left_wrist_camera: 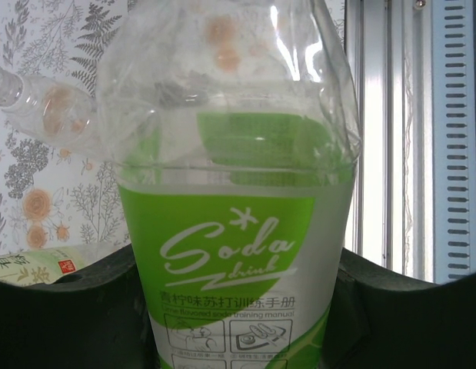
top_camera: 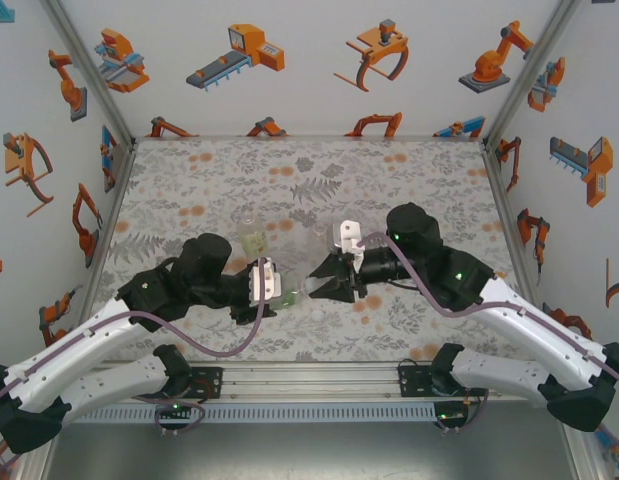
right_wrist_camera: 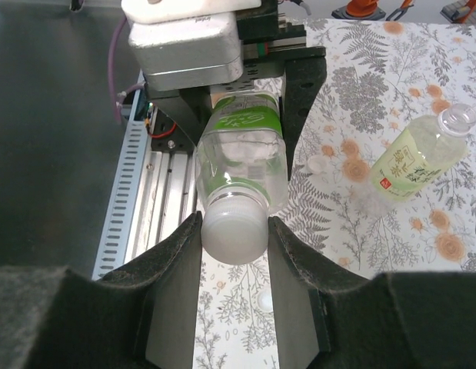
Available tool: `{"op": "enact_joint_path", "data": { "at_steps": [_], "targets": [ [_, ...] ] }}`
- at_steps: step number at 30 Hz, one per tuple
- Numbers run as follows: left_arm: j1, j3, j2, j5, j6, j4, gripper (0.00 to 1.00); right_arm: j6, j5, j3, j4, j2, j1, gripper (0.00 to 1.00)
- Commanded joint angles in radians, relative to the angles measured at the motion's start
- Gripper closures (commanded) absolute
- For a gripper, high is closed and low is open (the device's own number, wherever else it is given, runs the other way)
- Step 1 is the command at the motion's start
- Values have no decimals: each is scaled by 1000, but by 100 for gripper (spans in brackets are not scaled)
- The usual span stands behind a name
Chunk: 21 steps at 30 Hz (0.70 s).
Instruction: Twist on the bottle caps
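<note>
My left gripper [left_wrist_camera: 238, 307] is shut on the green-labelled bottle [left_wrist_camera: 238, 192], holding it on its side above the table's near middle [top_camera: 289, 294]. Its whitish cap [right_wrist_camera: 234, 231] sits on the neck. My right gripper [right_wrist_camera: 234, 238] is shut on that cap, one pad against each side, and faces the left gripper [top_camera: 275, 290] head on. The yellowish bottle [right_wrist_camera: 417, 158] stands on the table with its neck bare. The colourless bottle [left_wrist_camera: 44, 106] stands further back, also uncapped. One loose cap [right_wrist_camera: 265, 300] rests on the cloth below the right gripper [top_camera: 320, 285].
The floral tablecloth [top_camera: 189, 190] covers the table inside printed side walls. A metal rail [top_camera: 309, 378] with the arm bases runs along the near edge, just under the held bottle. A pale round spot [right_wrist_camera: 318, 164] that may be another cap lies on the cloth.
</note>
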Motion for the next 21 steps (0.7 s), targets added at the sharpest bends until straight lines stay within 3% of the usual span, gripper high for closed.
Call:
{"op": "enact_joint_path", "data": {
  "at_steps": [1,5,8,13,21],
  "targets": [
    [-1,6,-8,74,-30,87,100,-66,-9,6,-36,-4,32,100],
    [-1,15,7,87,-41,87,100,-76,-11,-11,-25,-12,37,100],
    [-1,20,14,76,-41,91,100,12,32,-19,-8,-17,40,100],
    [0,20,11,24,-43,101,100,425,208,-40,43,-11,40,100],
    [-1,-5,-5,-51,-45,168,100,1228,435,-36,-82,44,39,100]
  ]
}}
